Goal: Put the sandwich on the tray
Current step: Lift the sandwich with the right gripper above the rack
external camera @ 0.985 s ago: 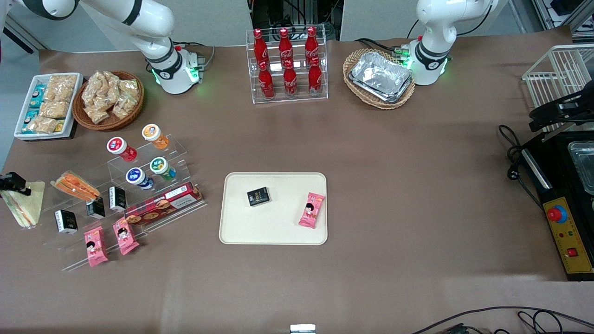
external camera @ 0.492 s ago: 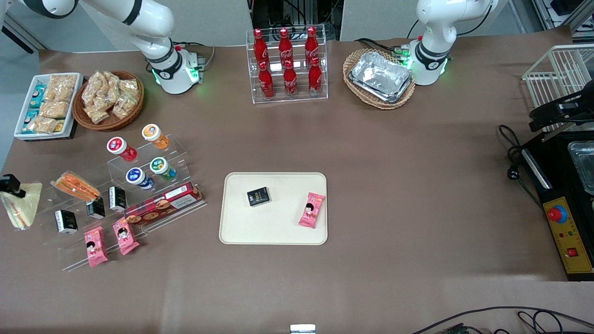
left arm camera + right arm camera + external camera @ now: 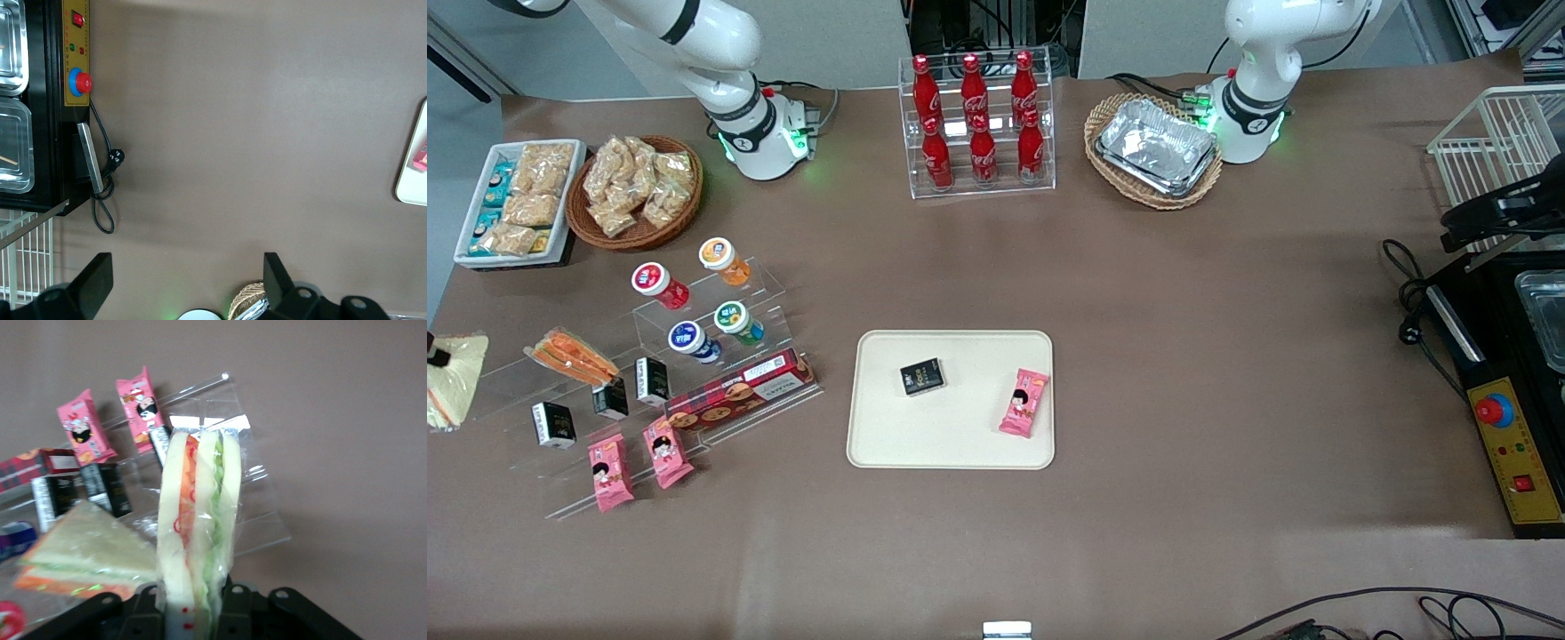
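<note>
My right gripper (image 3: 193,613) is shut on the sandwich (image 3: 197,520), a clear-wrapped wedge with pale bread faces and orange-red and green filling, and holds it upright and off the table. In the front view the sandwich (image 3: 455,380) hangs at the working arm's end of the table, beside the acrylic stand; only a dark bit of the gripper (image 3: 434,357) shows there at the frame edge. The cream-beige tray (image 3: 960,440) lies flat mid-table, well apart from the gripper. It holds a black packet (image 3: 921,377) and a pink snack pack (image 3: 1024,403).
A second wrapped sandwich (image 3: 572,356) with orange stripes lies on the clear acrylic stand (image 3: 720,418), among small black cartons, pink snack packs, a red biscuit box and yogurt cups. A snack basket (image 3: 636,191) and a white snack tray (image 3: 516,200) stand farther from the front camera.
The gripper has carried the sandwich away from the acrylic stand toward the working arm's end of the table, now partly past the front view's edge. The tray and its contents have not moved.
</note>
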Controlling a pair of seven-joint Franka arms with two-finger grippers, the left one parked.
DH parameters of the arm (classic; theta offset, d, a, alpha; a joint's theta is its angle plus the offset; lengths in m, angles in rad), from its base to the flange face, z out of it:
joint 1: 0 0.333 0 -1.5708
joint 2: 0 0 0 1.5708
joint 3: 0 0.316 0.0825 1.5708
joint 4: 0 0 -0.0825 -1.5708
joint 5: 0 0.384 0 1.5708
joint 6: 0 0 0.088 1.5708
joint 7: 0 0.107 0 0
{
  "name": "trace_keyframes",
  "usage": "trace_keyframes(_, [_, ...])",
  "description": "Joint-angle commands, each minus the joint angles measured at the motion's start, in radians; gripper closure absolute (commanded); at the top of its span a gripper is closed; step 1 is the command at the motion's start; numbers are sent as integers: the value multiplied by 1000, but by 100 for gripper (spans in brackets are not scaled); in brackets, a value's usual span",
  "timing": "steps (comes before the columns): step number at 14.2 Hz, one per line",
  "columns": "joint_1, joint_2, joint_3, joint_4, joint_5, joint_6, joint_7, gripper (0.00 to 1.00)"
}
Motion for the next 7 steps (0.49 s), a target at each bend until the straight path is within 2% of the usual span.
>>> trace_keyframes(1, [26, -35, 7, 38, -12, -136, 138, 85])
trace_keyframes(3, [67, -69, 7, 38, -33, -175, 243, 92])
trace_keyframes(7, [181, -122, 7, 38, -44, -248, 519, 92])
